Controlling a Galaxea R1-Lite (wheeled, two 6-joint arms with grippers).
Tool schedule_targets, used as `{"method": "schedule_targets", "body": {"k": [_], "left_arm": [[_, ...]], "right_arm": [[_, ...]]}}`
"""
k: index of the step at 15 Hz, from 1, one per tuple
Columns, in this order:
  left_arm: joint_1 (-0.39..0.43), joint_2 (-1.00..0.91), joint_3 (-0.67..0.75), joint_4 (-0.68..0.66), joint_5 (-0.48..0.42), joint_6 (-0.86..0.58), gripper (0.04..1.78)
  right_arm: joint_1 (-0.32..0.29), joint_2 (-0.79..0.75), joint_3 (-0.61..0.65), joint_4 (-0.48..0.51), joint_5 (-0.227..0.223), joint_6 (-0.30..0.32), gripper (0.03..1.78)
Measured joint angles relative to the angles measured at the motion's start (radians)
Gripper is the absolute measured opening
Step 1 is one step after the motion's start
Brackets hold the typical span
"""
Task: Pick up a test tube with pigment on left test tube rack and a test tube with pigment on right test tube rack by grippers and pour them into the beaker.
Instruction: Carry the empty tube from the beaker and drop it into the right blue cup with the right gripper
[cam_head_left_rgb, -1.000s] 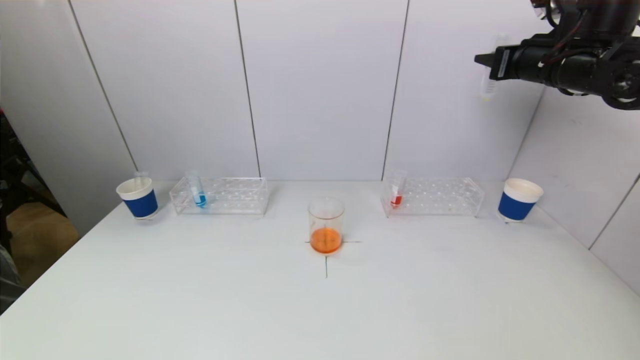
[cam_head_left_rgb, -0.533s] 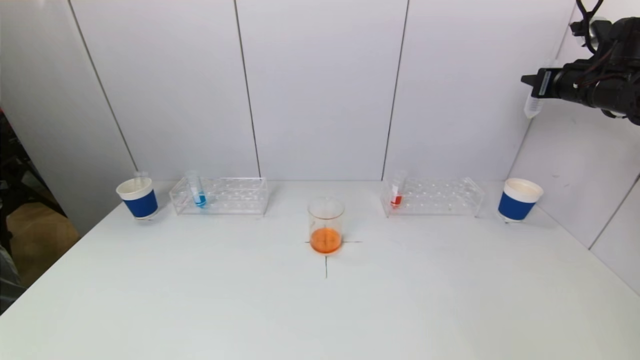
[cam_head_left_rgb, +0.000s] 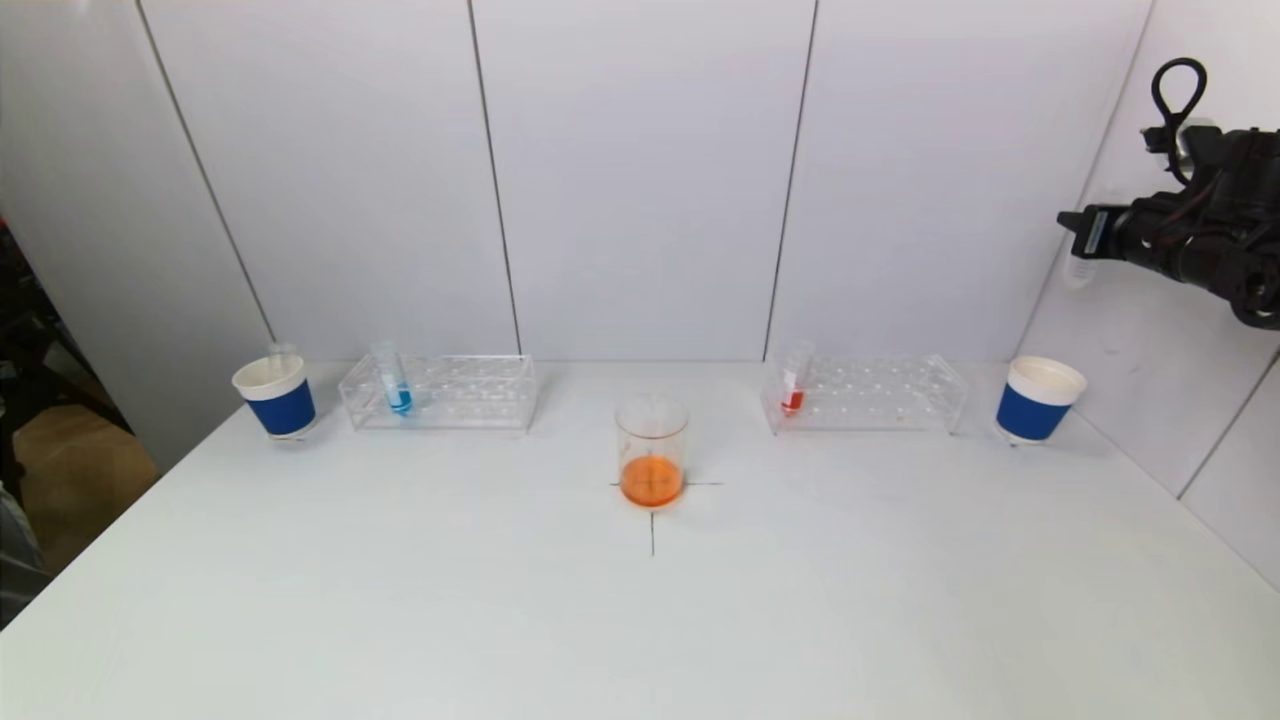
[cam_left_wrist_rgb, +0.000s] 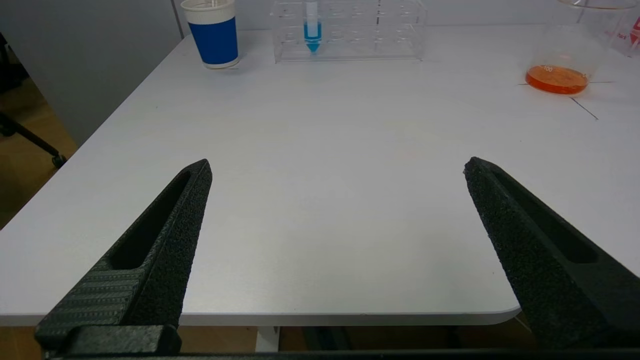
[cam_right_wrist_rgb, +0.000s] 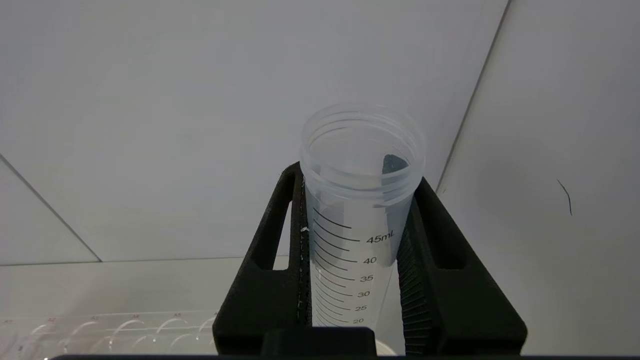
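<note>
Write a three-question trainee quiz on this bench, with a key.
1. True or false: the right gripper is shut on an empty tube.
2. Which colour is the liquid in the beaker? A blue, B orange, C green.
3. Fill in: the tube of blue liquid stands in the ___ rack.

Key: 1 true; it is held high above the right cup. 2 B. 3 left; the red tube is in the right rack. The left gripper waits open over the table's near edge.
</note>
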Motion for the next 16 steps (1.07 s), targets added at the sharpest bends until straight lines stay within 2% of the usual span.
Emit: {"method": "schedule_targets", "body": {"k": [16], "left_arm": [[0.0, 0.0, 0.0, 0.0, 0.0, 0.0, 1.76]], "right_arm": [[-0.018, 0.106, 0.264, -0.306, 0.006, -0.013, 0.54]]}}
